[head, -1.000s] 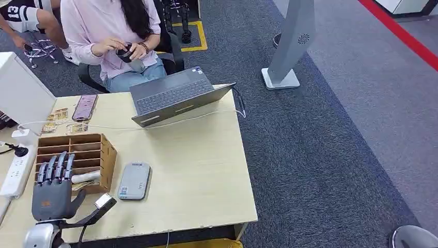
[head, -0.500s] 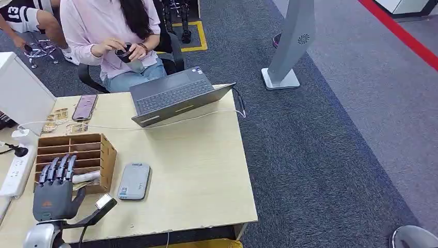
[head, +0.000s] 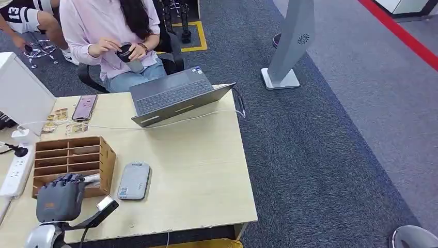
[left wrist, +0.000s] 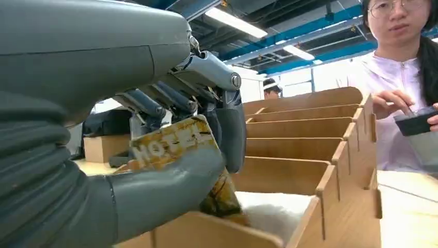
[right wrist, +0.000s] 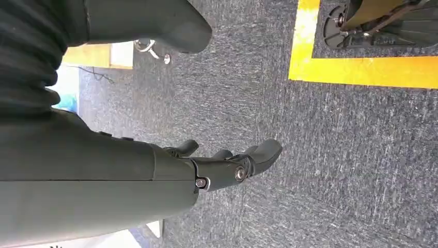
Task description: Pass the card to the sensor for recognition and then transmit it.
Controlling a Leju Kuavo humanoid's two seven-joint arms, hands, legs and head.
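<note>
At the rack's (head: 72, 160) nearest slot: card (left wrist: 175, 147), yellow-printed, pinched between thumb and curled fingers of left hand (head: 59, 198). Grey sensor (head: 134, 181) lies just beside the rack on the counter (head: 201, 170). Right hand (right wrist: 227, 165) hangs over carpet, fingers loosely apart, holding nothing.

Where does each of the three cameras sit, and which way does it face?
Head view: high on the robot, looking forward and down at the table; left hand at the wooden rack.
Left wrist view: behind the left hand, which holds a card at the rack; faces a seated person.
Right wrist view: on the hanging arm, facing carpet; right hand holds nothing.
Shared: head and left wrist views show hand, rack, person.
</note>
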